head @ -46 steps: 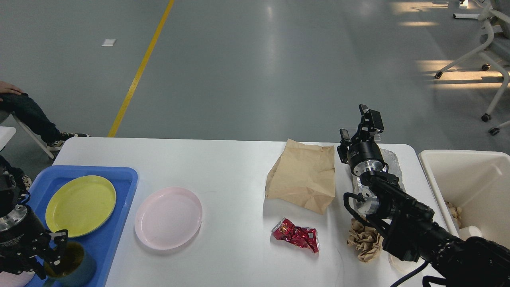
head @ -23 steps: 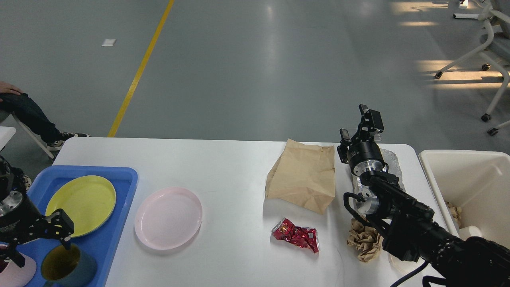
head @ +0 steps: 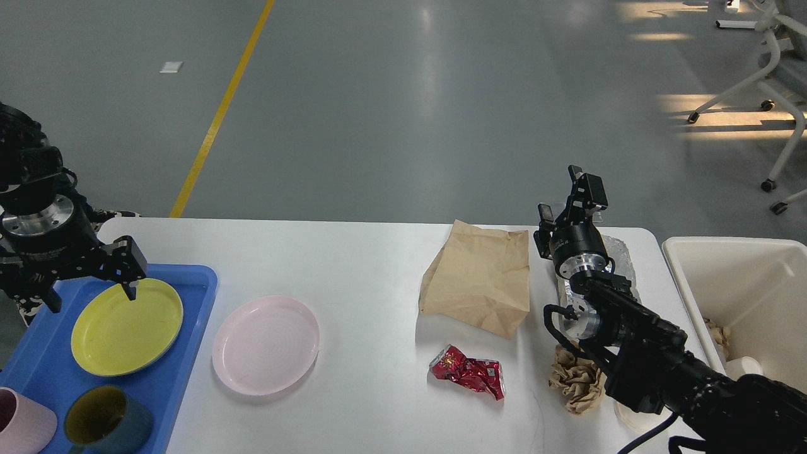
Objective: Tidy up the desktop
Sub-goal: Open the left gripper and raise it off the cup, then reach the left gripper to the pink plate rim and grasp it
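Note:
The white desktop (head: 365,265) holds a pink plate (head: 265,345), a brown paper bag (head: 480,277), a crumpled red wrapper (head: 468,371) and a crumpled brown paper wad (head: 575,378). A foil-like container (head: 621,255) lies partly hidden behind my right arm. My left gripper (head: 92,301) is open and empty, hanging above the yellow plate (head: 127,326) in the blue tray (head: 189,353). A dark green cup (head: 107,419) and a pink cup (head: 22,429) stand at the tray's near end. My right gripper (head: 567,198) is open and empty, raised above the desktop's far right edge beside the bag.
A cream bin (head: 693,296) stands right of the desktop with some paper scraps inside. A white chair's legs (head: 775,94) show at the far right. A yellow floor line (head: 220,113) runs beyond the desktop.
My left gripper let go of the dark green cup in the tray, then rose and moved away over the yellow plate. The right arm has not moved.

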### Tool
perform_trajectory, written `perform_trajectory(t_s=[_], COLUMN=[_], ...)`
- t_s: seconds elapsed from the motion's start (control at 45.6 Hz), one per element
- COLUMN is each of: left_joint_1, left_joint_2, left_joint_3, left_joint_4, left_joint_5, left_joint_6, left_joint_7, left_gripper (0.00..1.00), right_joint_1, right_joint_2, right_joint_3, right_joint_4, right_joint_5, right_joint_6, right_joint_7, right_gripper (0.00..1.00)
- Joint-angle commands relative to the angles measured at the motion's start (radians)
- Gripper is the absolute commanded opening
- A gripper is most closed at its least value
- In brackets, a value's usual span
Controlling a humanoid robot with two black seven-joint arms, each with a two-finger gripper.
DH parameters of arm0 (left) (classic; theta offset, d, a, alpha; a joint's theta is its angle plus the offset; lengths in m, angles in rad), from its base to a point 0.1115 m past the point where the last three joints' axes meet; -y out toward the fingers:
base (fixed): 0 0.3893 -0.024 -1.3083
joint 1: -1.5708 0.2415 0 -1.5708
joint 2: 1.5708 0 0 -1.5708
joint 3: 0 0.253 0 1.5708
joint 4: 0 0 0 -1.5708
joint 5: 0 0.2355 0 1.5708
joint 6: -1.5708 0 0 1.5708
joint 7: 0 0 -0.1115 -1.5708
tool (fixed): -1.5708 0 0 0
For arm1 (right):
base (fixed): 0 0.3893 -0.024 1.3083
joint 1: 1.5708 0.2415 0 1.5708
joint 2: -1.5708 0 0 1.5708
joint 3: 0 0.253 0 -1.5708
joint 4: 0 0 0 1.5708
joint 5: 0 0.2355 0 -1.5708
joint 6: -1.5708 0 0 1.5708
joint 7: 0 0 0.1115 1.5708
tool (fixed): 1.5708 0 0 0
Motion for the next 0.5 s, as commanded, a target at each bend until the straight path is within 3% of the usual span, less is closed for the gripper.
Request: perform_trajectory(t_s=[0.0,0.154,0.285,0.483], left_joint_1=[-0.057,-0.12,-0.089,0.105], left_joint_2=[-0.065,-0.113,-0.162,-0.174], left_joint_3=[-0.012,-0.023,-0.066,-0.207], left_joint_4=[-0.046,-0.107,-0.11,-0.098], left_joint_5=[0.001,0.0,-0.002,-0.002], left_joint_6=[0.034,0.052,0.107,0.331], left_joint_7=[0.0,0.002,0.005,0.02], left_gripper=[0.95,0.95,0.95,0.95], right_joint_1=[0.0,0.0,0.0,0.0], right_joint_2=[0.0,0.0,0.0,0.0], right_joint_3=[0.0,0.0,0.0,0.0], right_joint_4=[0.0,0.0,0.0,0.0], right_joint_5=[0.0,0.0,0.0,0.0], right_joint_6=[0.0,0.0,0.0,0.0], right_joint_7=[0.0,0.0,0.0,0.0], right_gripper=[1.0,1.0,1.0,1.0])
